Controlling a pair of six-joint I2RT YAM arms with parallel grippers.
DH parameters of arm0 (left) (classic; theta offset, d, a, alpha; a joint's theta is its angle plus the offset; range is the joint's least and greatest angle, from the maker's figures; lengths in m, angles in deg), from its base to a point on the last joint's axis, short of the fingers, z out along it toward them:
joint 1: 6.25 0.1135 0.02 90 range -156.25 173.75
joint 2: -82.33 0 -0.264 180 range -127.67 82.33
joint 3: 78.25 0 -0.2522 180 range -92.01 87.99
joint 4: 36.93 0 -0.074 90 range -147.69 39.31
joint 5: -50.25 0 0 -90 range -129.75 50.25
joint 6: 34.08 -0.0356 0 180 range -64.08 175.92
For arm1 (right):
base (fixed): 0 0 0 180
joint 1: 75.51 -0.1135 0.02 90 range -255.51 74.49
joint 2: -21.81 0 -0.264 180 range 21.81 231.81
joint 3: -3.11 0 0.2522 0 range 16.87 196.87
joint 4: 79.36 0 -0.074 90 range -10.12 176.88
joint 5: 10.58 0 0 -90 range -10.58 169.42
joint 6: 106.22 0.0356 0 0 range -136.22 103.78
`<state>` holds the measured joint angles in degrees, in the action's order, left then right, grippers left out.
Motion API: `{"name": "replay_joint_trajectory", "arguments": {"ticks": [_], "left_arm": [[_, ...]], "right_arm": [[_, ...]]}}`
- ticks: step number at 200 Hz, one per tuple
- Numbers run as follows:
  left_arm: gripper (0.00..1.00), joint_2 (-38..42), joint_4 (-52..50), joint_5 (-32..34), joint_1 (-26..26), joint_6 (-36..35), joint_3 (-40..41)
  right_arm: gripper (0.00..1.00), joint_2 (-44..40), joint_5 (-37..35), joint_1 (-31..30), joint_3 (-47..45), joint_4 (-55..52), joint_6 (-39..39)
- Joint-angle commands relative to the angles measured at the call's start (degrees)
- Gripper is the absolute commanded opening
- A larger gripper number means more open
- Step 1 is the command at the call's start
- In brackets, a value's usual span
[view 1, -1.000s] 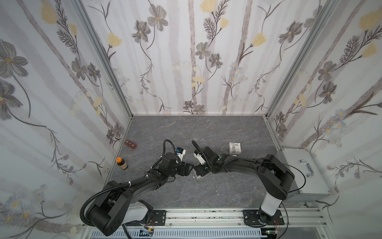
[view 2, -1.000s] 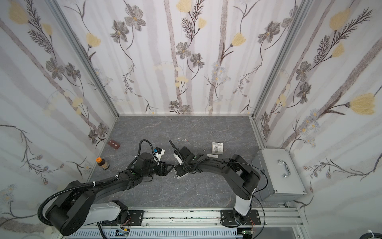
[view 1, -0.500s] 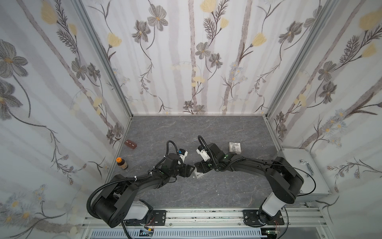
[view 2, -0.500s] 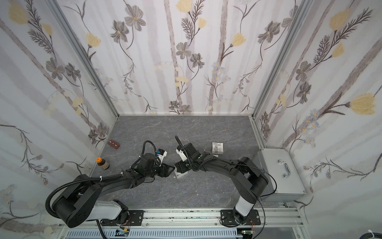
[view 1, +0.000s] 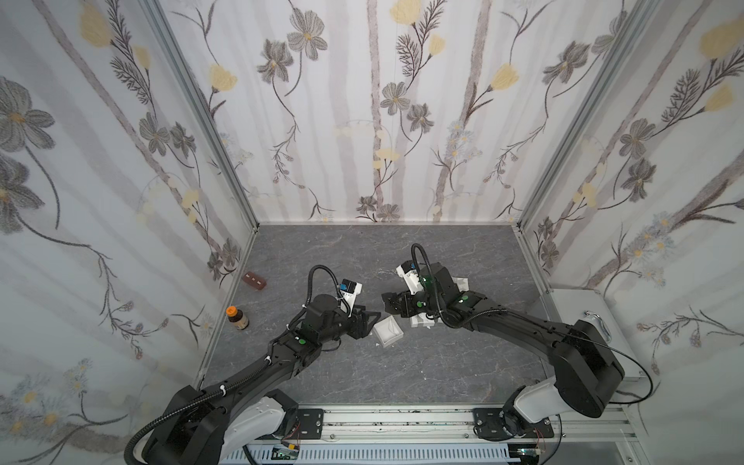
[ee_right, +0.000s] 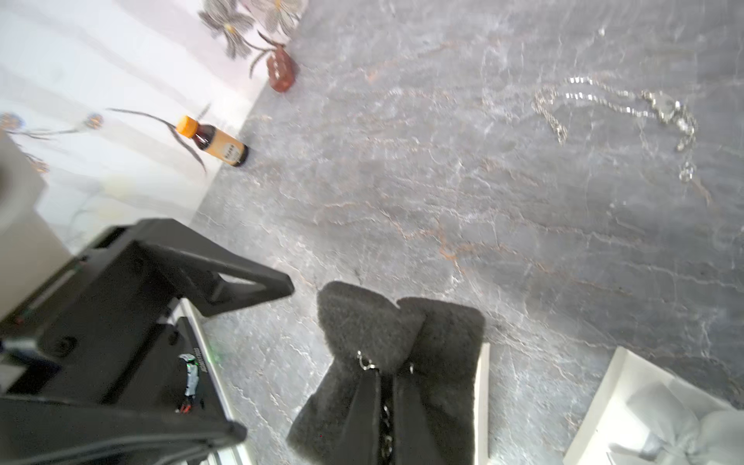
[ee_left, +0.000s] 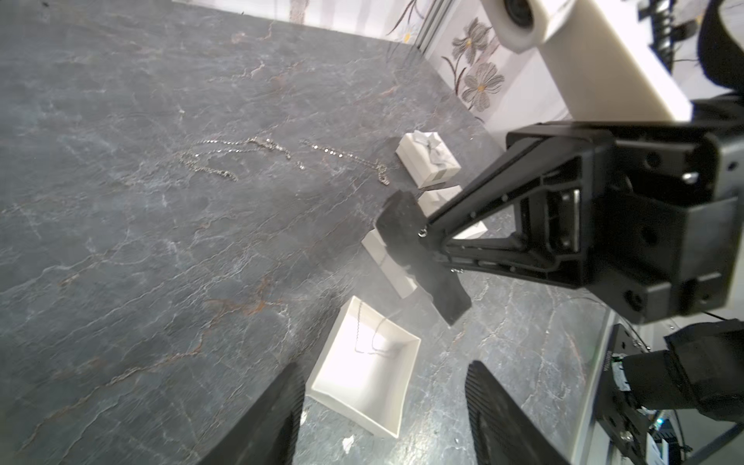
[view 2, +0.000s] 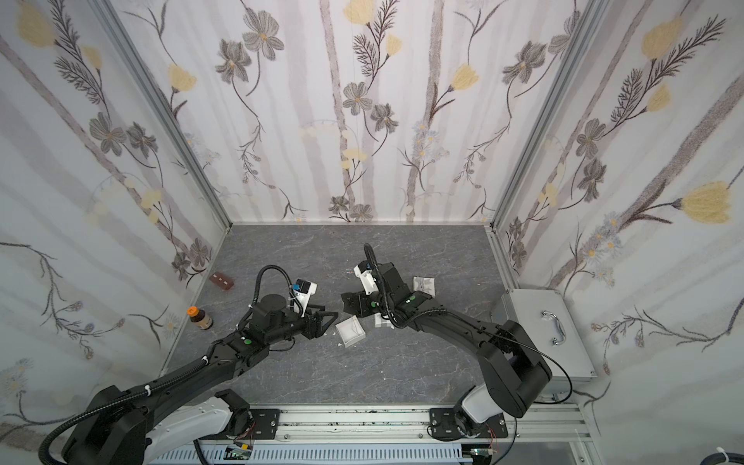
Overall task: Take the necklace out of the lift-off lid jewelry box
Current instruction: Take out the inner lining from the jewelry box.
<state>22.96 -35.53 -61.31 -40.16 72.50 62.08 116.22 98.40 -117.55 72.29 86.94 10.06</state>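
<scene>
The necklace point(ee_left: 372, 336) is a hair-thin chain at the open box point(ee_left: 362, 386), near the middle of the table point(ee_left: 161, 241). I judge it almost weightless, limp and slippery, apt to snag on the insert, so I'd pinch one strand where it loops and lift straight up. My left hand point(ee_left: 384, 374) hovers just beside the box, low and nearly level, fingers well apart, empty. My right hand point(ee_right: 398, 308) hangs above the far rim, tipped down, pads closed on the insert; links glint between them, whose I cannot tell
</scene>
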Motion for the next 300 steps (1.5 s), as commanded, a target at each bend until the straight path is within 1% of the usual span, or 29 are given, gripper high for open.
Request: {"name": "replay_joint_trajectory", "arguments": {"ticks": [1,12,29,38,96,106,159,187,247,300], "left_arm": [[0.62,1.69,2.59,-3.63,-0.40,1.33,-0.59],[0.58,1.98,3.68,-4.55,-0.63,1.68,-0.80],[0.48,1.70,5.15,-5.80,-1.17,1.92,-1.50],[0.46,1.34,5.87,-6.32,-1.42,1.97,-1.88],[0.48,-3.69,11.17,-7.33,-2.43,2.76,-4.60],[0.51,-4.61,11.45,-6.48,-2.49,2.67,-5.23],[0.51,-7.42,11.96,-3.58,-2.48,1.55,-7.52],[0.51,-8.36,10.38,-1.50,-2.48,0.65,-8.66],[0.51,-7.36,9.66,5.32,-2.43,0.92,-7.95],[0.51,-7.87,10.40,3.38,-2.48,0.80,-8.39]], "right_arm": [[0.03,-0.96,-1.77,0.45,1.94,5.12,4.52],[0.04,-0.98,-1.58,0.47,2.86,6.16,5.91],[0.04,-0.56,-0.63,0.47,3.79,8.30,8.27],[0.04,-0.25,-0.45,0.38,4.14,9.29,9.28],[0.04,0.02,0.62,-0.01,5.40,11.98,12.09],[0.04,-0.14,0.76,-0.13,5.34,12.22,12.25],[0.05,-0.46,2.36,-0.78,4.97,13.36,12.69],[0.05,-0.11,3.90,-0.85,4.61,15.13,13.47],[0.06,-0.18,4.48,-0.94,3.84,15.89,13.69],[0.07,0.32,5.11,-0.94,3.13,17.60,14.04]]}}
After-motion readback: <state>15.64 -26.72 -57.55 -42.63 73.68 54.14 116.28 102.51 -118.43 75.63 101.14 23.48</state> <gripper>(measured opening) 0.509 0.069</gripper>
